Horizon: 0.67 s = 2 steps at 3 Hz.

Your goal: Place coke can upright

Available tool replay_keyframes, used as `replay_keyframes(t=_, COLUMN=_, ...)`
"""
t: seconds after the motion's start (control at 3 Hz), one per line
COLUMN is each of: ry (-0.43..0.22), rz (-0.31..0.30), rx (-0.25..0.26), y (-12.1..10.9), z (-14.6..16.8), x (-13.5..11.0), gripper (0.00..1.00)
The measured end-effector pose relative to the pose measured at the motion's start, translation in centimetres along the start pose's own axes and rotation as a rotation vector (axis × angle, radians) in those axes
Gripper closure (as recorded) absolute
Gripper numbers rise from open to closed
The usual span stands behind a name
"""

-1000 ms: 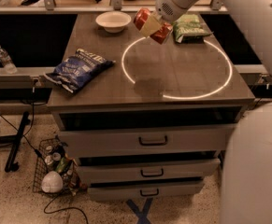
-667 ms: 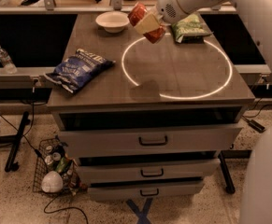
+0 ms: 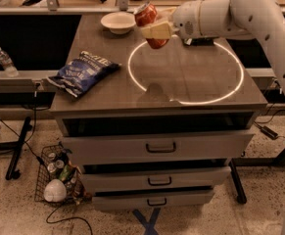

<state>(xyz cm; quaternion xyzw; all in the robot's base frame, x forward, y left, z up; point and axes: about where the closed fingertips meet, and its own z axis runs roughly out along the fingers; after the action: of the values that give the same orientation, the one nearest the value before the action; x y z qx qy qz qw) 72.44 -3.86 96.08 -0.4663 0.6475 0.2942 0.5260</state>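
Note:
The coke can [image 3: 147, 17] is a small red can with a silver top. It is held in the air above the back middle of the table [image 3: 201, 77], tilted a little to the left. My gripper [image 3: 154, 29] is shut on the coke can around its middle, its pale fingers [image 3: 156, 31] across the can's body. The white arm [image 3: 230, 13] reaches in from the right. The can's lower end shows just below the fingers.
A white bowl [image 3: 117, 22] sits at the back, left of the can. A blue chip bag [image 3: 81, 72] lies at the table's left edge. A bright ring of light [image 3: 132, 75] marks the table top. Drawers [image 3: 159, 146] are below; a wire basket [image 3: 59, 177] stands on the floor.
The arm has moved a little to the left, carrying the can with it. The green chip bag at the back right is now hidden behind the arm.

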Motion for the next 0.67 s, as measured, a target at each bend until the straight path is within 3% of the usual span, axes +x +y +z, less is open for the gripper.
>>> replay_keyframes(t=0.33, ry=-0.07, rz=-0.031, rx=-0.021, y=0.79, z=-0.14, x=1.15, gripper=1.0)
replay_keyframes(t=0.67, ry=-0.068, rz=-0.037, rx=-0.025, y=0.93, z=0.13, x=0.94, gripper=1.0)
